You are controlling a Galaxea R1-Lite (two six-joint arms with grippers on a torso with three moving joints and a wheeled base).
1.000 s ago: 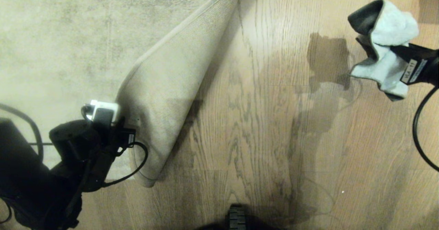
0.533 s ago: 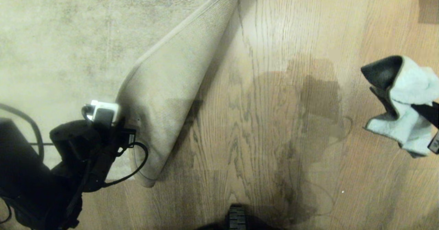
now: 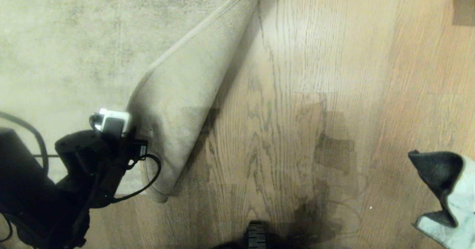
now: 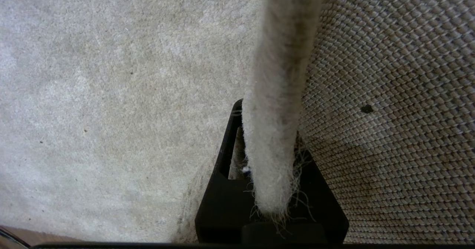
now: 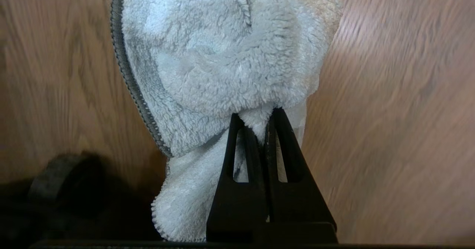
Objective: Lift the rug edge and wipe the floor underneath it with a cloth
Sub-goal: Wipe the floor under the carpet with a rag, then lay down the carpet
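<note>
The left claw [image 3: 130,137], at the lower left of the head view, is clamped on the hemmed edge of the mottled grey-beige rug [image 3: 178,104], holding it folded back so its tan woven backing faces up. The right claw [image 5: 264,124], at the lower right corner, is pinched shut on the fluffy pale blue-white cloth [image 3: 451,208], well apart from the fold. The lifting looks done; so does the wiping: the cloth is lifted off the oak-grain plank floor [image 3: 282,130] and drawing away from the fold, and letting the rug edge down comes next.

The head view looks straight down on the floor [image 3: 297,74] beside the rug edge [image 3: 178,104]. The left wrist view sits very near that edge [image 4: 274,130]. The right wrist view looks along the cloth [image 5: 222,63] to the floor.
</note>
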